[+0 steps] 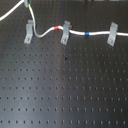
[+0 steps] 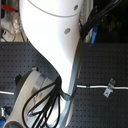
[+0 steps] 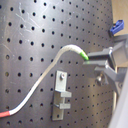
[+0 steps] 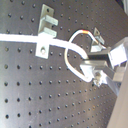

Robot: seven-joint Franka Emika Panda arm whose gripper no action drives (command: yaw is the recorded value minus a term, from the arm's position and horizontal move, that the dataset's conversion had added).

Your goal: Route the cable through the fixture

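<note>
The white cable [image 1: 47, 31] runs across the back of the black board. In the first exterior view its green band [image 1: 29, 6] is at the top left, its red band [image 1: 59, 27] by the middle clip and its blue band [image 1: 87, 34] further right. The fixture [image 1: 29, 31], a grey clip with a hooked foot, stands at the first exterior view's left, and the cable curves away from its foot. My gripper [image 3: 92, 59] is shut on the cable at the green band [image 3: 86, 57], above the fixture [image 3: 61, 95]. In the second wrist view the cable [image 4: 60, 44] loops beside the fingers [image 4: 95, 62].
Two straighter grey clips [image 1: 65, 32] [image 1: 113, 34] hold the cable further toward the first exterior view's right. The black perforated board [image 1: 65, 90] fills the front. In the second exterior view the white arm [image 2: 55, 45] hides most of the scene; one clip [image 2: 109, 89] shows.
</note>
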